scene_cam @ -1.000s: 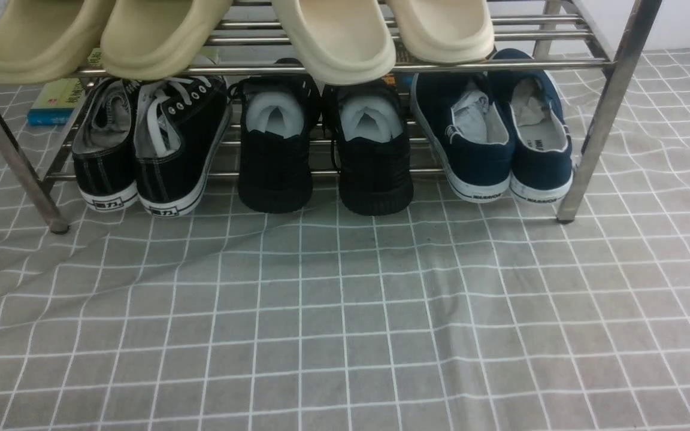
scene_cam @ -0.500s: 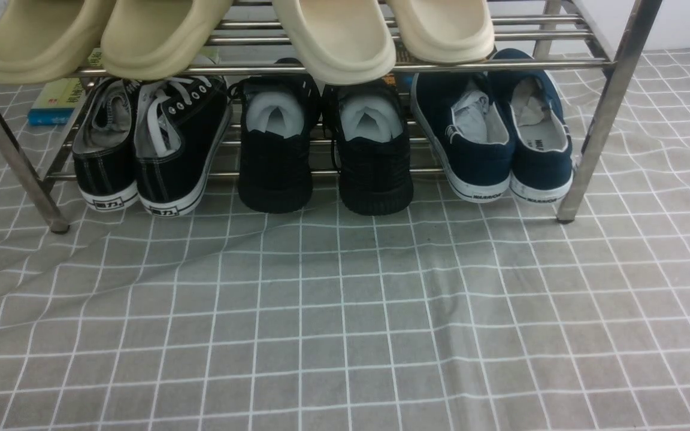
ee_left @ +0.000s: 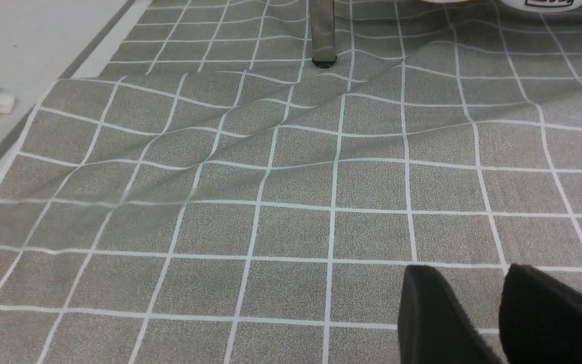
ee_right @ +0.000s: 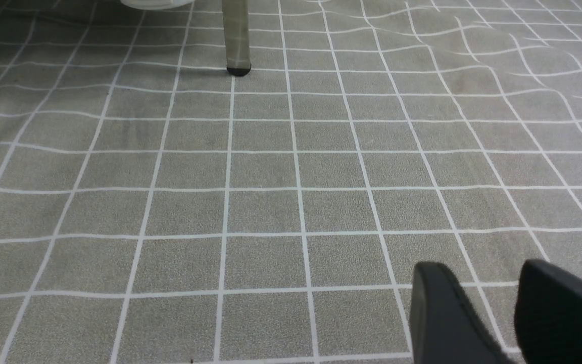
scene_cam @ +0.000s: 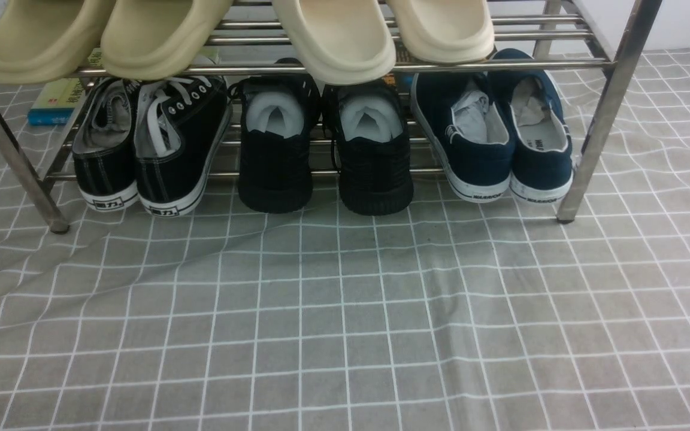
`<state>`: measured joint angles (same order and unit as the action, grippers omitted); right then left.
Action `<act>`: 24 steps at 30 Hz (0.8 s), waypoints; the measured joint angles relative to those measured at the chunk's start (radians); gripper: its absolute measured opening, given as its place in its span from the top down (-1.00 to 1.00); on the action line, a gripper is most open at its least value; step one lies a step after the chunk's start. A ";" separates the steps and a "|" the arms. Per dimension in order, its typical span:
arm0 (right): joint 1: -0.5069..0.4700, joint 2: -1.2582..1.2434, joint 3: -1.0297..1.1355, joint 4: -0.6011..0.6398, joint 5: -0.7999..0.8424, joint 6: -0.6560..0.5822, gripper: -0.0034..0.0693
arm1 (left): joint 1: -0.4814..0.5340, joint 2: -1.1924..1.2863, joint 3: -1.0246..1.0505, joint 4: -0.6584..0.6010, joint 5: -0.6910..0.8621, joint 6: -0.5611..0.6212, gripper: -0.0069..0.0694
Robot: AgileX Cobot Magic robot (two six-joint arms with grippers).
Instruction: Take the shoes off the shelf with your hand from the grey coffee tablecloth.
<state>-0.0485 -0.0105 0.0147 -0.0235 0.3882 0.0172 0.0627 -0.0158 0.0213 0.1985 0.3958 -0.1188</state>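
Nearest the robot, the right hand (ee_right: pixel 480 273), a black two-fingered gripper, hangs low over the grey-brown tablecloth with thin white grid lines (scene_cam: pixel 345 311). Its fingers stand a narrow gap apart, with only cloth showing between them. The left hand (ee_left: pixel 468 275) is held the same way, narrowly parted and holding nothing. Neither hand shows in the front view.

Further out the cloth rises in soft wrinkles. Past them stands the two-tier shelf of shiny steel tubes (scene_cam: pixel 596 120), and each wrist view shows one of its front legs (ee_right: pixel 235 35) planted on the cloth.

The navy blue canvas slip-on shoes with white rubber sole edges (scene_cam: pixel 501 143) sit side by side on the lower tier at the robot's right end, just inside the right front leg. Their heels face the robot and they are stuffed with paper. They lie well apart from both hands, ahead of the right one.

On the same tier, to their left, are black knit sneakers (scene_cam: pixel 327 161), then black lace-up sneakers with white soles (scene_cam: pixel 153 149). Beige foam slippers (scene_cam: pixel 333 36) rest on the upper tier.
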 joint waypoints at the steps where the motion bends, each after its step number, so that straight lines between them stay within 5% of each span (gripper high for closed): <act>1: 0.000 0.000 0.000 -0.008 0.000 0.000 0.25 | 0.000 0.000 0.000 0.000 0.000 0.000 0.19; 6: 0.000 0.000 0.000 0.003 -0.010 0.024 0.25 | 0.000 0.000 0.000 0.000 0.000 0.000 0.19; 9: 0.000 0.000 0.005 0.160 -0.037 0.107 0.25 | 0.000 0.000 0.000 0.000 0.000 0.000 0.19; 10: 0.000 0.000 0.010 0.345 -0.066 0.208 0.25 | 0.000 0.000 0.000 0.000 0.000 0.000 0.19; 12: 0.000 0.000 0.010 0.516 -0.093 0.294 0.25 | 0.000 0.000 0.000 0.000 0.000 0.000 0.19; 18: 0.000 0.000 0.010 0.809 -0.199 0.360 0.25 | 0.000 0.000 0.000 0.000 0.000 0.000 0.19; 21: -0.001 0.000 0.010 0.831 -0.212 0.350 0.26 | 0.000 0.000 0.000 0.000 0.000 0.000 0.19; 24: -0.001 0.001 -0.066 0.781 -0.175 0.199 0.40 | 0.000 0.000 0.000 0.000 0.000 0.000 0.19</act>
<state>-0.0495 -0.0095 -0.0513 0.7572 0.2127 0.2159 0.0627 -0.0158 0.0213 0.1985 0.3958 -0.1188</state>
